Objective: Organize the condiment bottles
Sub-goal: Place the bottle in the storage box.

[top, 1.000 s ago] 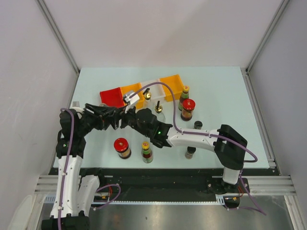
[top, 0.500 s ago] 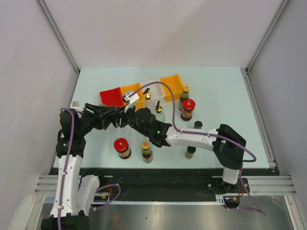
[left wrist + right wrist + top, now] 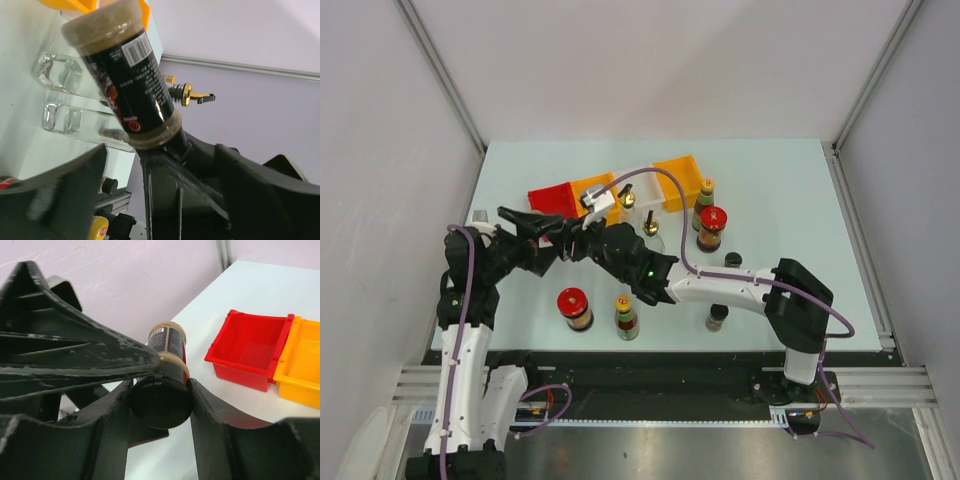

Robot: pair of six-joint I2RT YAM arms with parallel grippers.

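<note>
A black-capped shaker (image 3: 130, 80) with a dark label hangs in the air between the two arms. My right gripper (image 3: 161, 392) is shut on its black cap (image 3: 161, 402). My left gripper (image 3: 160, 175) is open, its fingers (image 3: 65, 185) spread wide on either side of the shaker without pressing it. In the top view both grippers meet at left centre, the left gripper (image 3: 542, 238) facing the right gripper (image 3: 588, 240); the shaker is hidden there. Other condiment bottles stand on the table: a red-lidded jar (image 3: 574, 305), a sauce bottle (image 3: 626, 316) and a second shaker (image 3: 718, 317).
A row of bins lies at the back: red bin (image 3: 555, 203), orange bin (image 3: 588, 188), white bin (image 3: 642, 180), orange bin (image 3: 680, 180). Two gold-spouted glass bottles (image 3: 650, 225), a red-lidded jar (image 3: 711, 227), a sauce bottle (image 3: 705, 198) and a black cap (image 3: 733, 261) stand right of centre.
My left gripper's jaws have spread apart and let go of the shaker. My right gripper has closed on its cap. Both arms stay nearly in place.
</note>
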